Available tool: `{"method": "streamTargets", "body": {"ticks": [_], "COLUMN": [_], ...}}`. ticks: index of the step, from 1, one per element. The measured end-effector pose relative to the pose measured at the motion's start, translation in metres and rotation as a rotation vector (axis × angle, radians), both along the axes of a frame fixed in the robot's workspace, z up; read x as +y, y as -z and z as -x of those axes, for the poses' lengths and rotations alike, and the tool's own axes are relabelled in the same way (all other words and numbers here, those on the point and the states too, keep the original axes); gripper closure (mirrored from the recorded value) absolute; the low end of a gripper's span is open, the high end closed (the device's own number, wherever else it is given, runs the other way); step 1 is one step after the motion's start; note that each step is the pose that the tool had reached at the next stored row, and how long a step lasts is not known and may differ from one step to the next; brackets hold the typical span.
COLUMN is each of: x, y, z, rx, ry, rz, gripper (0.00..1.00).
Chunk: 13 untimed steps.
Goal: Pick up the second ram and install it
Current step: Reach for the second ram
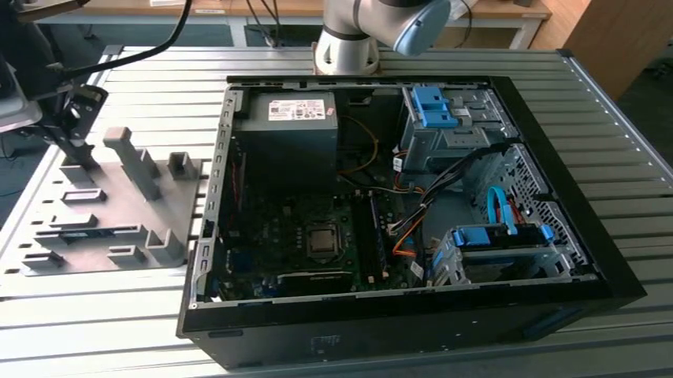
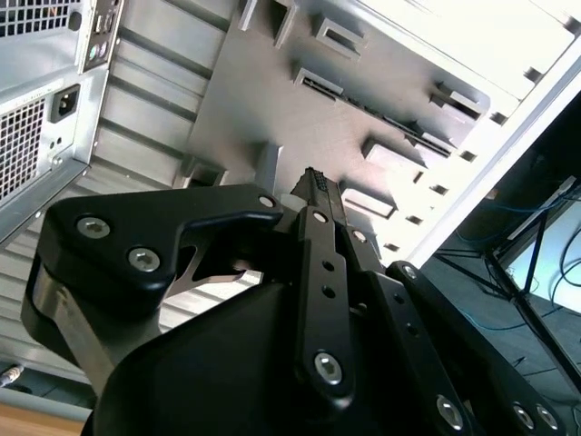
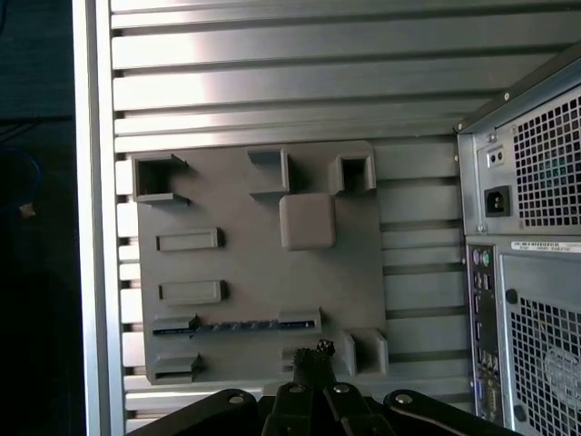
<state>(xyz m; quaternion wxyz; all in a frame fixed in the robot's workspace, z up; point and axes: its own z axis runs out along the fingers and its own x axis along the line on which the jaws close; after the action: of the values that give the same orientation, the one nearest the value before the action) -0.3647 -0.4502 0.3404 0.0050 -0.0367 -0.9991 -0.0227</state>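
Note:
The second ram (image 3: 234, 325) is a thin dark blue strip lying in a slot of the grey fixture plate (image 3: 245, 263), held between two end blocks. In the exterior view the second ram (image 1: 87, 230) sits near the front of that plate (image 1: 116, 197), at the exterior view's left. My gripper (image 3: 315, 350) hovers above the plate a little to one side of the strip, apart from it. Its fingertips are pressed together with nothing between them. In the second wrist view the gripper (image 2: 313, 179) points at the plate. The exterior view has the gripper (image 1: 79, 153) over the plate's far corner.
An open black computer case (image 1: 210, 236) lies on the slatted aluminium table (image 1: 126, 71), with the motherboard (image 1: 305, 236), power supply (image 1: 289, 118) and blue drive bays (image 1: 431, 106) inside. The case's rear panel (image 3: 536, 272) stands close beside the plate. Raised holder blocks (image 1: 137, 161) stick up from the plate.

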Motion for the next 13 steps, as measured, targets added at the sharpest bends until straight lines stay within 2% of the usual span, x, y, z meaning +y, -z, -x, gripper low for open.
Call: {"method": "streamTargets", "body": {"ticks": [13], "x": [-0.0046], "y": [0.0129], "z": [0.006], "rx": [0.0000], "ry": [0.000], "rz": [0.0000], "gripper": [0.90]}}
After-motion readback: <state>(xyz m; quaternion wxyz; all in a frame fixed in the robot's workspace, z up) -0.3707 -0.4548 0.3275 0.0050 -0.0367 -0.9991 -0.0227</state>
